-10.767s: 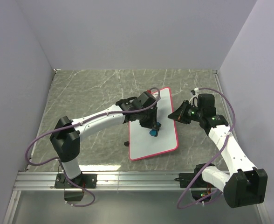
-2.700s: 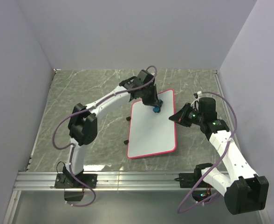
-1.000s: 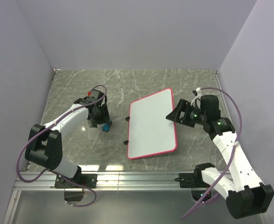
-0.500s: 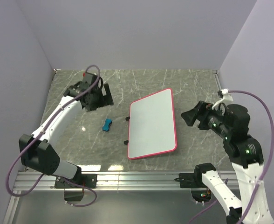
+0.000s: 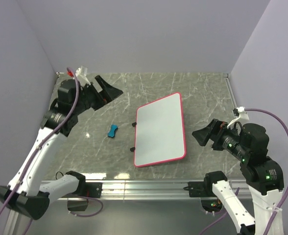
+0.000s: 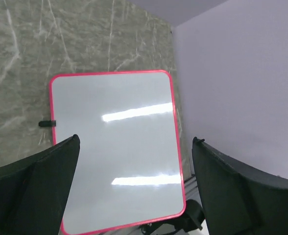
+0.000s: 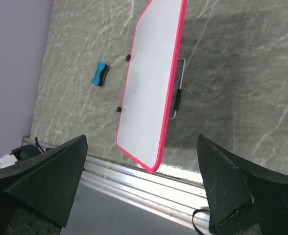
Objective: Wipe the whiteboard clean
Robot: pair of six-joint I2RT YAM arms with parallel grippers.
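Observation:
The whiteboard [image 5: 159, 129] lies on the marble table, white with a red-pink rim, and no marks show on it. It also appears in the left wrist view as the whiteboard [image 6: 114, 147] and in the right wrist view as the whiteboard [image 7: 151, 83]. A small blue eraser [image 5: 113, 130] lies loose on the table to the left of the board, also seen as the eraser [image 7: 101, 74]. My left gripper [image 5: 109, 88] hangs open high at the far left, holding nothing [image 6: 135, 139]. My right gripper [image 5: 205, 132] is open and raised to the right of the board, holding nothing [image 7: 141, 138].
An aluminium rail [image 5: 134, 188] runs along the near table edge, also visible as the rail [image 7: 134, 181]. Two small black clips [image 5: 133, 125] stick out from the board's left edge. A wire stand [image 7: 178, 98] shows beside the board's right edge. Lilac walls close the left, back and right.
My left arm let go of the eraser, lifted and drew back to the far left. My right arm pulled away from the board's right edge toward the near right. Both jaws widened.

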